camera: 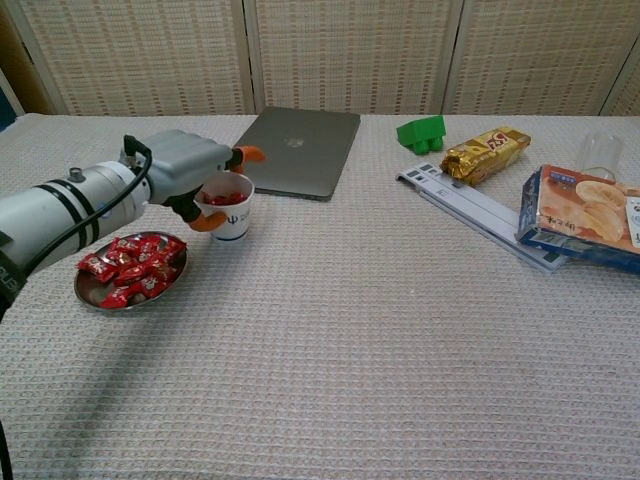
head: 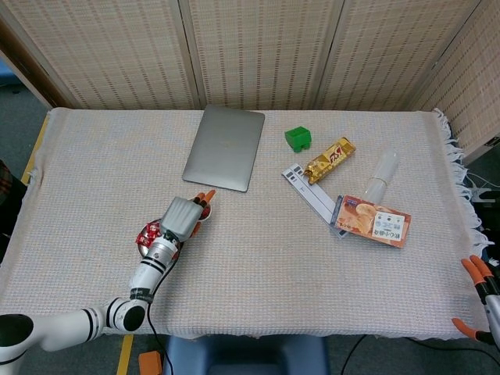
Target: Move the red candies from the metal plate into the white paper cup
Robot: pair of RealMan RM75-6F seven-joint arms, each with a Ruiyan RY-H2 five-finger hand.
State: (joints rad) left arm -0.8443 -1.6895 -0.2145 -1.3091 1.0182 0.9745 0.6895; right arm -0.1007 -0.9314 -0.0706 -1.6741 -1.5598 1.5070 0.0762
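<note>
I've got the left robot hand (camera: 185, 178) wrapped round the white paper cup (camera: 227, 208), orange fingertips showing on both sides of it, and there are red candies visible inside the cup. The cup sits toward the left half of the table (camera: 400, 330), just behind the metal plate (camera: 95, 296), which carries a heap of red candies (camera: 135, 268) and lies nearer the front left corner. In the head view my own forearm covers most of the plate, so I only catch a sliver of red there. Right behind the cup is the closed grey laptop (camera: 298, 150), close enough that it hems in that side. Over toward the right edge it's busy: a green block (camera: 421, 132) near the back, a gold snack bar (camera: 485, 153) beside it, a long white and grey strip (camera: 490, 215) running diagonally, a snack box (camera: 583, 217) lying partly on that strip, and a clear plastic cup (head: 383, 173) tipped on its side behind the box. The right robot hand (head: 478, 297) sits off the front right corner, only its orange fingertips in frame, and it's open and empty.
</note>
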